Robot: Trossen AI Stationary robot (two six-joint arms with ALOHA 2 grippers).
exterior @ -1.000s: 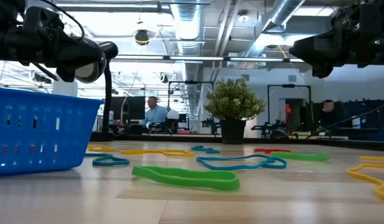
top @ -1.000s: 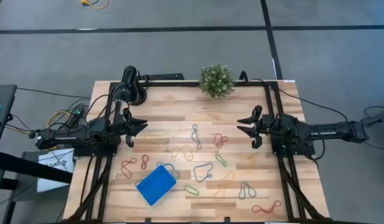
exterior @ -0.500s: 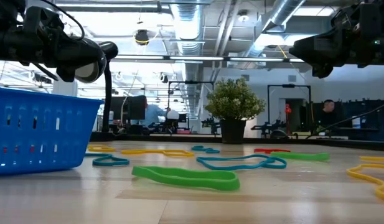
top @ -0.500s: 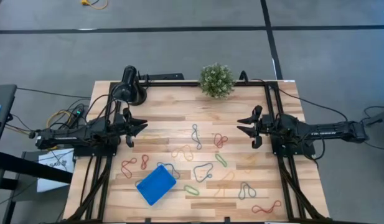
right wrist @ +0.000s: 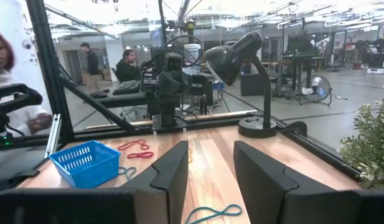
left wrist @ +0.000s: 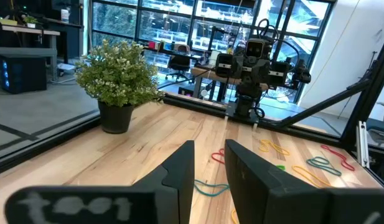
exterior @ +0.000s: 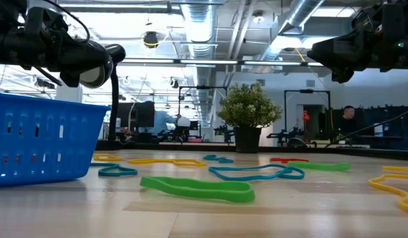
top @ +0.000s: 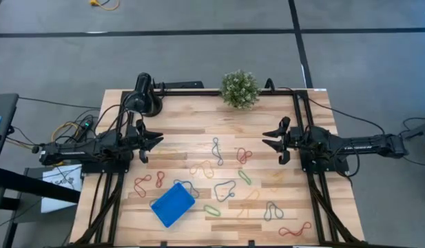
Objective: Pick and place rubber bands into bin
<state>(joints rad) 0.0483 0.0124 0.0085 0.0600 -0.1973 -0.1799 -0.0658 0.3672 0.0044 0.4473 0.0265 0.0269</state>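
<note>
Bright overhead light, blurred foreground.

Left arm reaching in level from the left edge, left gripper [top: 157, 142] raised above the tabletop, fingers [left wrist: 179, 177] parted by a narrow gap, holding nothing. Right arm mirrored from the right edge, right gripper [top: 265, 140] raised, fingers [right wrist: 172, 171] wider apart, empty.

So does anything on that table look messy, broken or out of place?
Nothing looks broken. The rubber bands lie scattered loose over the wooden table, which the task expects. The blue bin sits skewed to the table's edges. The potted plant and black lamp stand upright.
</note>
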